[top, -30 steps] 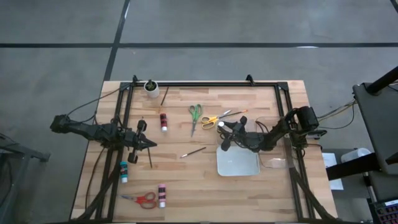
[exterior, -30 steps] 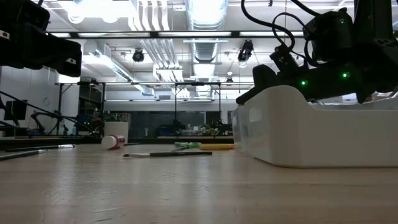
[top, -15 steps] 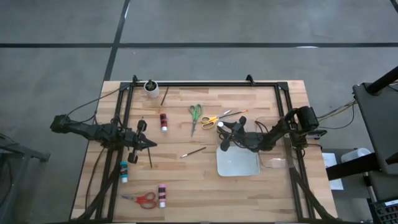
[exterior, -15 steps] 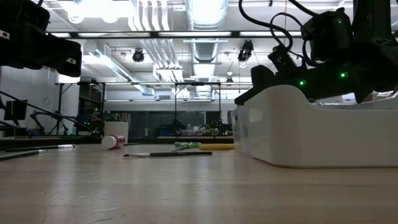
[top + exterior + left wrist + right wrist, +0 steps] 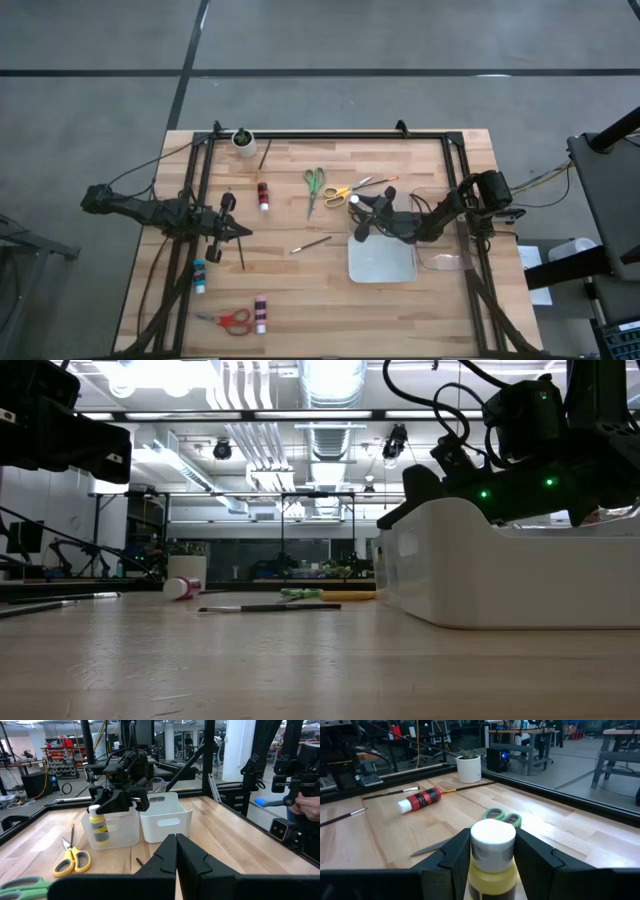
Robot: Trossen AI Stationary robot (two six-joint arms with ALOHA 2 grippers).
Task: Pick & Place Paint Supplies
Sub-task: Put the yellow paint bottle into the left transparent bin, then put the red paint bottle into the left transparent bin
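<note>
Yellow-and-black plastic paint bottle with a pale cap (image 5: 492, 865) is clamped upright between the fingers of the right gripper (image 5: 358, 218), jaws part-way open around its body; it is at the left-arm-side far corner of the clear bin, beyond the white rectangular plastic tray (image 5: 385, 266), which serves as the landmark here. The left wrist view shows the bottle's body down inside the clear bin, beside the tray. No supply can be seen lying in the tray, so in my judgement the sorting is at an early stage, with this bottle as the first delivery in progress. Outstanding items, all on the wooden table (image 5: 300, 300) to the left-arm side of the tray: green-handled scissors (image 5: 314, 184) and yellow-handled scissors (image 5: 340, 193) just beyond the tray's far corner; a thin dark brush (image 5: 311, 244) near the tray's long side; a red paint bottle with pale cap (image 5: 263, 195) farther off; a pink bottle (image 5: 260, 313) and red-handled scissors (image 5: 228, 320) well apart toward the near table edge; a teal paint bottle (image 5: 199, 275) well apart from the tray, beside the left arm. Another dark brush (image 5: 265, 153) lies next to the small white round cup (image 5: 243, 139), at the far corner, well away from the tray. The left gripper (image 5: 240, 232) waits well apart from the tray, fingers closed together and empty. Remaining work is judged to be most of the task.
</note>
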